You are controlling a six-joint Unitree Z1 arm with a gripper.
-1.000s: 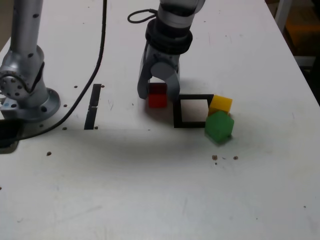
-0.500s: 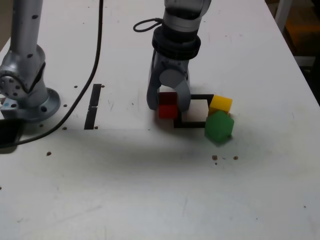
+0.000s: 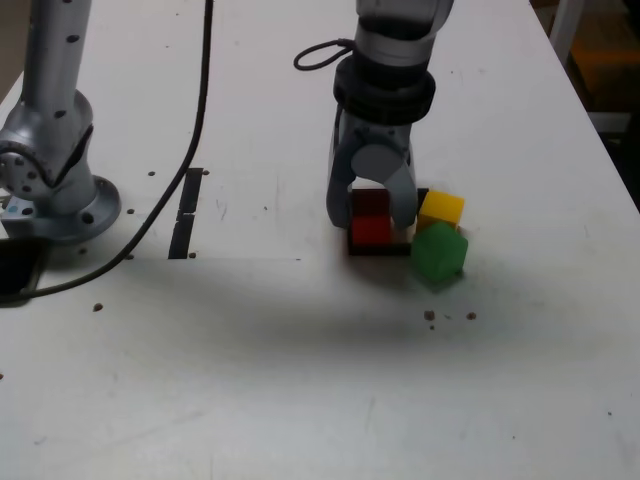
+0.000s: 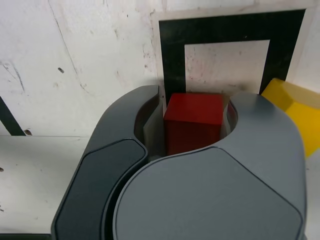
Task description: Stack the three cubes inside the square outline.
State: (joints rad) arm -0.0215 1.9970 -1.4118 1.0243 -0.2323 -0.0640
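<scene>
White tabletop (image 3: pixel 300 380) filled most of my exterior view, with a grey robot base (image 3: pixel 50 170) standing at that view's left and a black cable (image 3: pixel 190 150) trailing across the surface. From my station I saw the arm reaching down near the middle, its gripper (image 3: pixel 372 222) clamped on the red cube (image 3: pixel 371 229), one jaw on each side. That cube sat over the black square outline (image 4: pixel 172 55), on the side at the exterior view's left. I saw the green cube (image 3: pixel 439 253) just outside the outline's right corner in that view, touching the yellow cube (image 3: pixel 442 208) behind it. Two short black strips (image 3: pixel 186 212) lay nearly end to end to the left.
</scene>
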